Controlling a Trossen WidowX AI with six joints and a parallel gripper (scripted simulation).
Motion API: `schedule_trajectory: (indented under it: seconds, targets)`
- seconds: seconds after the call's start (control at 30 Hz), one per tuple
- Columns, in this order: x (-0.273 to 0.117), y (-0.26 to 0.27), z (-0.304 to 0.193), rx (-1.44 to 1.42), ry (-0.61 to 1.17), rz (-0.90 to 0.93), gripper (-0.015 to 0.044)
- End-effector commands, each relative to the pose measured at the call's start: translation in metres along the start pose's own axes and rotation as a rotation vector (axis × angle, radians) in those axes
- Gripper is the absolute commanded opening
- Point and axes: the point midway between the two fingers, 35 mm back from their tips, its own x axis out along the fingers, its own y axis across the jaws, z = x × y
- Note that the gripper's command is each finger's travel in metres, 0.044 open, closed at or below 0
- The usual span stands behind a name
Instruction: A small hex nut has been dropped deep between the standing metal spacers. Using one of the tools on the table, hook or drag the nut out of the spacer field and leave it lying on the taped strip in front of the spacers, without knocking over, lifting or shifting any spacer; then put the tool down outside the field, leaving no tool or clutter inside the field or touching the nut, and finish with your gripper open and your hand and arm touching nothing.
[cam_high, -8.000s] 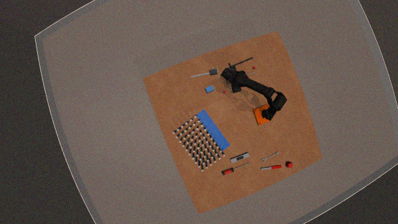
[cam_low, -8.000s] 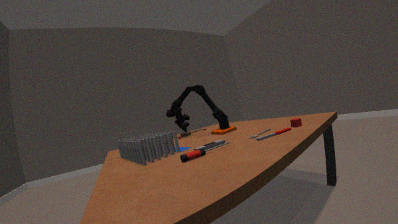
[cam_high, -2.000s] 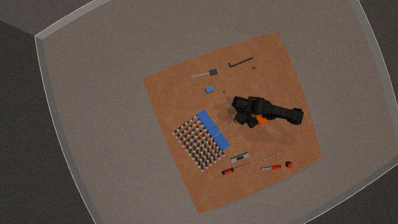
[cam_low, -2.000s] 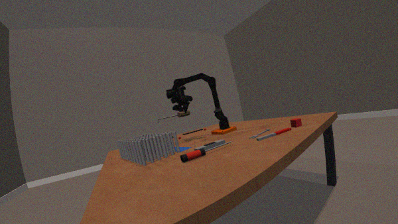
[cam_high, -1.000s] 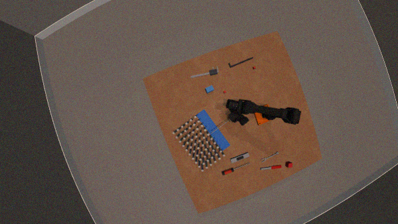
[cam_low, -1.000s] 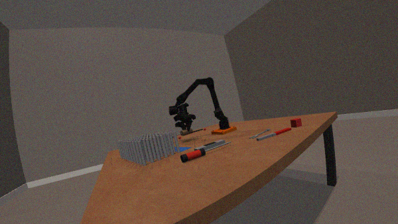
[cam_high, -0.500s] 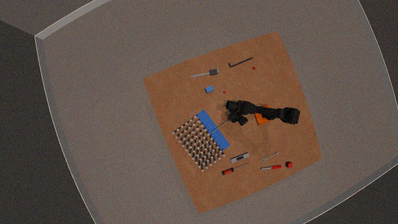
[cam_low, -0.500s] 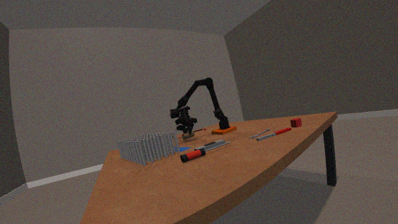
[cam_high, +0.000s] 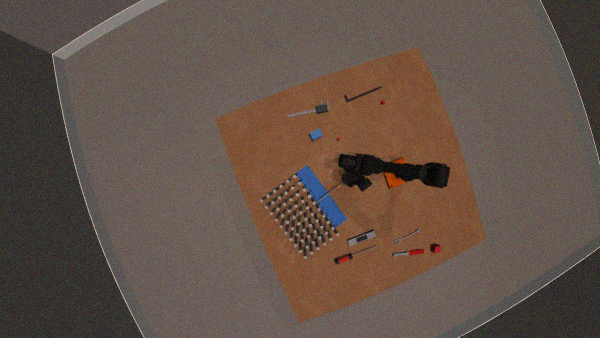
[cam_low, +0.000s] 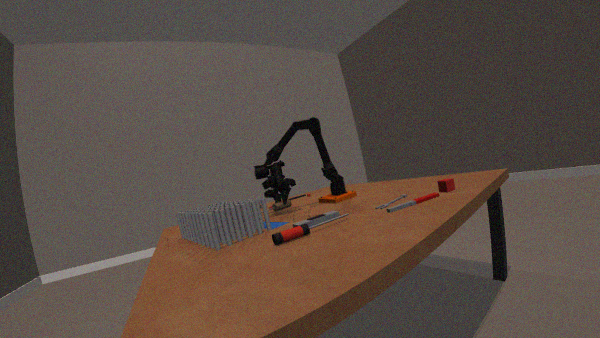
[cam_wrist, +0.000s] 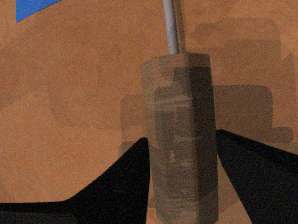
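The black parallel-jaw gripper (cam_high: 343, 183) (cam_low: 282, 202) (cam_wrist: 181, 140) grips a brown faceted tool handle (cam_low: 282, 205) (cam_wrist: 181, 145) — its thin grey metal rod (cam_high: 329, 193) (cam_wrist: 171, 25) crosses the flat blue taped strip (cam_high: 322, 196) (cam_low: 276, 225) (cam_wrist: 36, 6) at centre in the top view; the hex nut is too small to make out.
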Motion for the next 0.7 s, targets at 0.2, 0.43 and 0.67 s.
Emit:
schedule_trajectory:
  seconds: [0.2, 0.43, 0.67]
  targets:
    - [0.000, -0.001, 0.013, -0.002, -0.013, -0.001, 0.0000]
    - [0.002, -0.001, 0.018, -0.002, -0.014, -0.001, 0.0000]
    - [0.003, -0.001, 0.024, -0.003, -0.014, -0.001, 0.0000]
